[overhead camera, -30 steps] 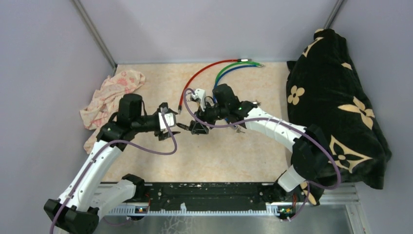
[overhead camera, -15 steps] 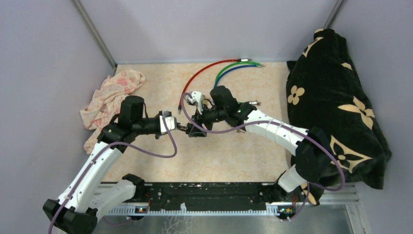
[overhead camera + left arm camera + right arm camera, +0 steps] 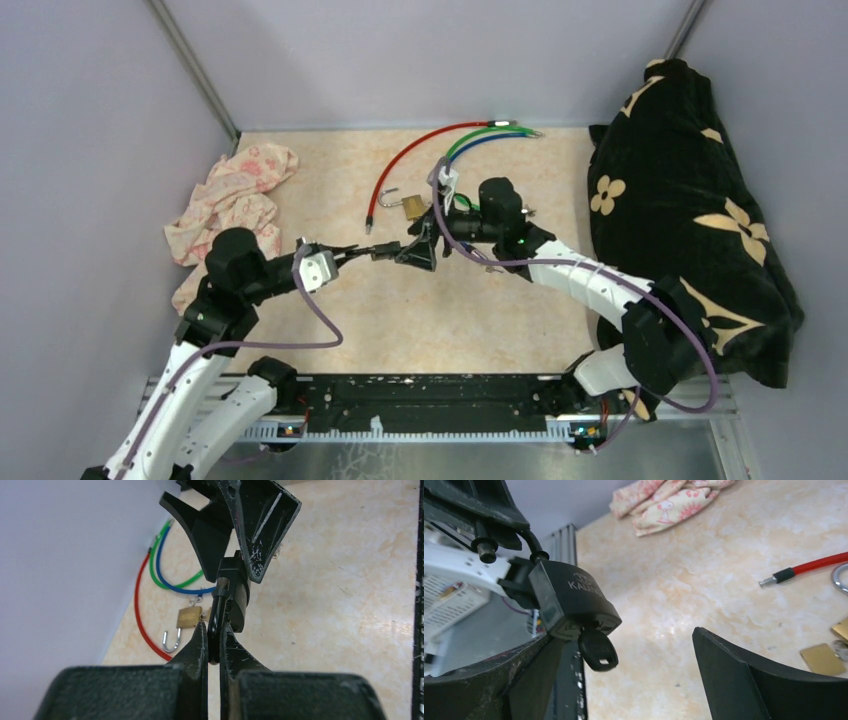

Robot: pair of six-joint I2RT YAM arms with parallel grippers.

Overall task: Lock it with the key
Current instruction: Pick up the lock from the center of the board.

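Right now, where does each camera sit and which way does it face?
Top: above and behind the robot, looking down at the table; left arm and right arm show.
Left wrist: looks across the table at the open right hand; its left hand, shut on the black lock, shows.
Right wrist: looks toward the cloth; its fingers show.
Shared: both wrists see the black lock.

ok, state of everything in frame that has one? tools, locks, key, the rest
left tool: shut on the black padlock's shackle.
right tool: open, fingers either side of the black padlock.
black padlock: hanging from the left tool; latched or not, cannot tell.
key: inserted in the black padlock's keyhole.
brass padlock: shackle open, lying on the table.
cloth: crumpled.
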